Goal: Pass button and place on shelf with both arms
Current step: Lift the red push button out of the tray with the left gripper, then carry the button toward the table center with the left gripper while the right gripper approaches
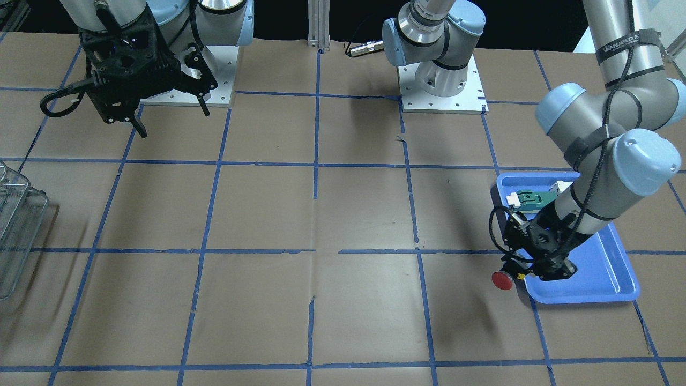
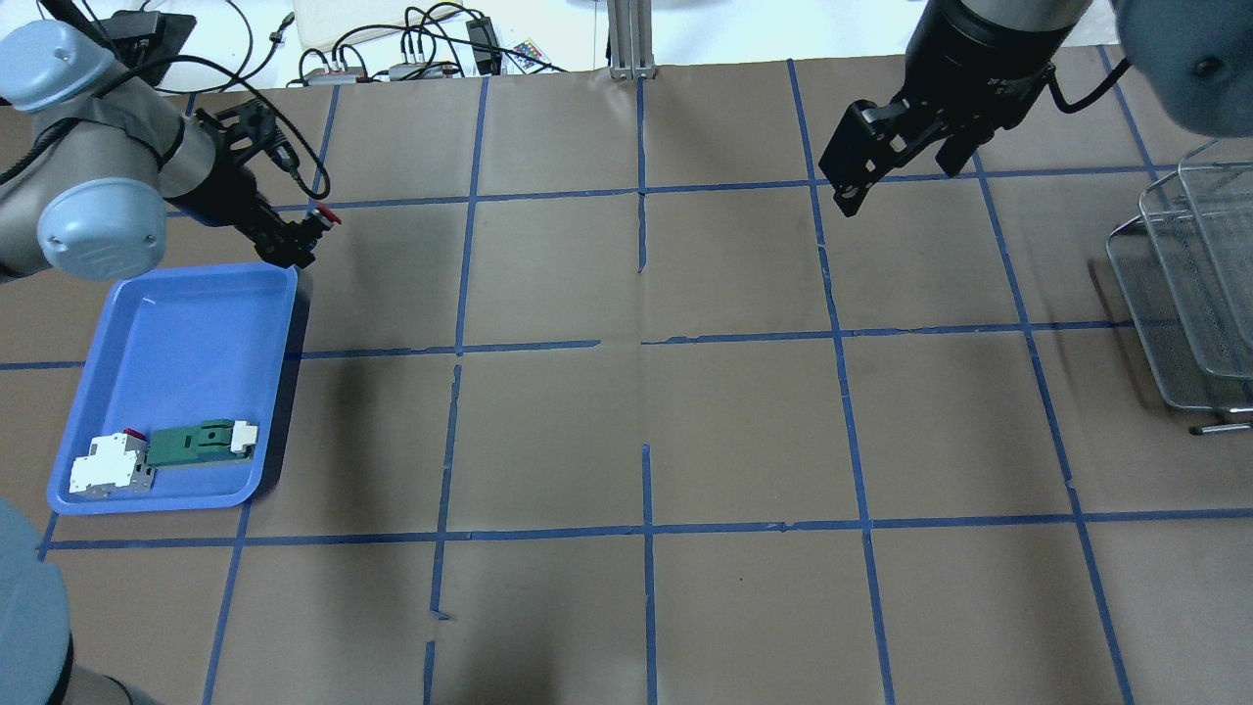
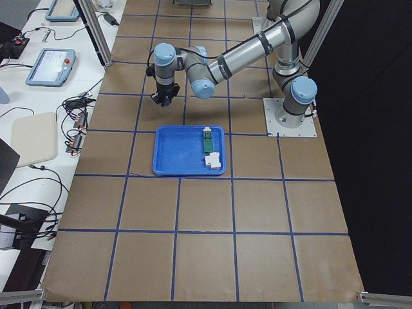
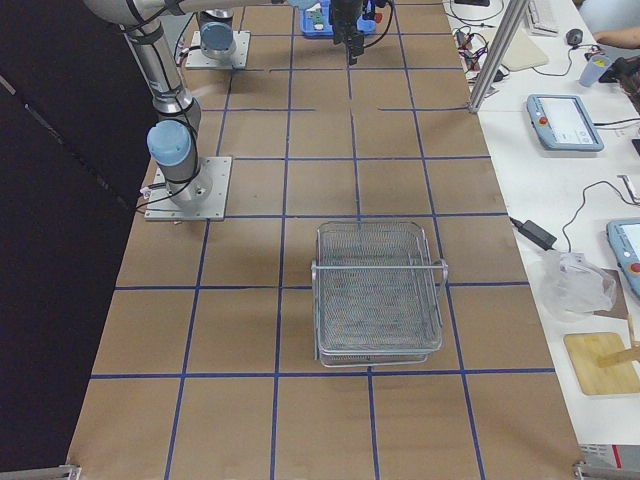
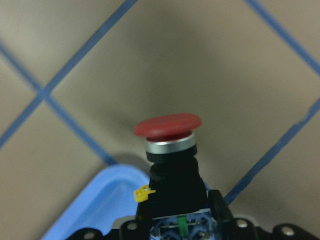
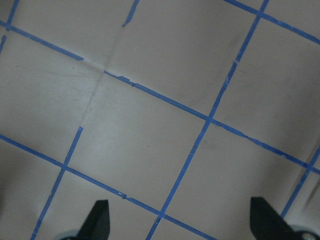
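**Beside the blue tray's (image 2: 186,323) far corner: button (image 5: 167,127) up off the bench (image 2: 626,441), in the left gripper (image 1: 520,274)**

Across everything, bench under brown paper, gridded with blue tape. At the robot's right end, silver wire-mesh shelf (image 4: 380,227), well apart from both grippers. At the left end, blue tray, holding two things at its end nearer the robot: white-and-green block (image 2: 201,442) and, just beside it end to end, white block with red (image 2: 110,464). High over the bench on the shelf's side, right gripper (image 6: 180,220), fingers spread wide, gripping nothing. Just past the tray's far corner, on the side toward mid-bench, left gripper clamped on the button's black body. Red cap pointing away from the fingers, clear of the bench and outside the tray.
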Robot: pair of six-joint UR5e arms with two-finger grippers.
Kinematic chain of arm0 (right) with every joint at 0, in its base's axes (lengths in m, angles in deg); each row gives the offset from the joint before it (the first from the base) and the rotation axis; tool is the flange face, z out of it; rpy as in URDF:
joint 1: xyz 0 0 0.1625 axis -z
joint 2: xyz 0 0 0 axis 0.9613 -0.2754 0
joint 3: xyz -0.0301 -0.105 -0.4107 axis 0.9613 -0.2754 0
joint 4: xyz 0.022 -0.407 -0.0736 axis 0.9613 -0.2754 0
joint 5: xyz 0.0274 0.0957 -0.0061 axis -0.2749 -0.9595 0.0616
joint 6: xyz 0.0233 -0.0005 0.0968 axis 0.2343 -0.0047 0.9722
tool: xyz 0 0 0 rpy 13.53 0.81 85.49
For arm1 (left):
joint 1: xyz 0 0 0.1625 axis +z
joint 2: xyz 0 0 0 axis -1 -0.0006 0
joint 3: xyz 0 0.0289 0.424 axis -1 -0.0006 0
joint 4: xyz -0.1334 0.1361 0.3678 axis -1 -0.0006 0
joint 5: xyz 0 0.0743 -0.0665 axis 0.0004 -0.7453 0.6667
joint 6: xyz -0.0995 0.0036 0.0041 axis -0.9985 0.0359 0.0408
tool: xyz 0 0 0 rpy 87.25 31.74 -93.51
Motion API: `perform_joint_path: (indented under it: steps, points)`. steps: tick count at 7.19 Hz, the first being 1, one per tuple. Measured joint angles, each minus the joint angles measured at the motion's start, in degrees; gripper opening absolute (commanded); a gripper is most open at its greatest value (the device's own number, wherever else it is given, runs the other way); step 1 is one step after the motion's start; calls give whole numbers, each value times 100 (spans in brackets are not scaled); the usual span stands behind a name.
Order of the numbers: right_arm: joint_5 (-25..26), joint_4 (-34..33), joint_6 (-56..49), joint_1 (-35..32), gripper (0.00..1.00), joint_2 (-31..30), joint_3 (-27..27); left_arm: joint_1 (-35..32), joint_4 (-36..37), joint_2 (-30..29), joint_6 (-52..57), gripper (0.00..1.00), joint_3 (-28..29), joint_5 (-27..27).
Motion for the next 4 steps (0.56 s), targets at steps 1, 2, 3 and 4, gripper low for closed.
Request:
perform_joint_path:
  steps: [1, 2, 3, 4]
  points:
    - [-146, 2, -705, 41, 100, -7, 7, -500, -19, -1, 259, 0, 81, 251]
    - [-292, 13, -1363, 125, 100, -15, 19, -1041, -39, 30, 380, 0, 170, 454]
    - [-538, 28, -2071, 218, 100, -17, 31, -1535, -159, 103, 410, 0, 300, 587]
    - [-743, 39, -2925, 332, 100, -7, 53, -1912, -353, 179, 366, 0, 434, 661]
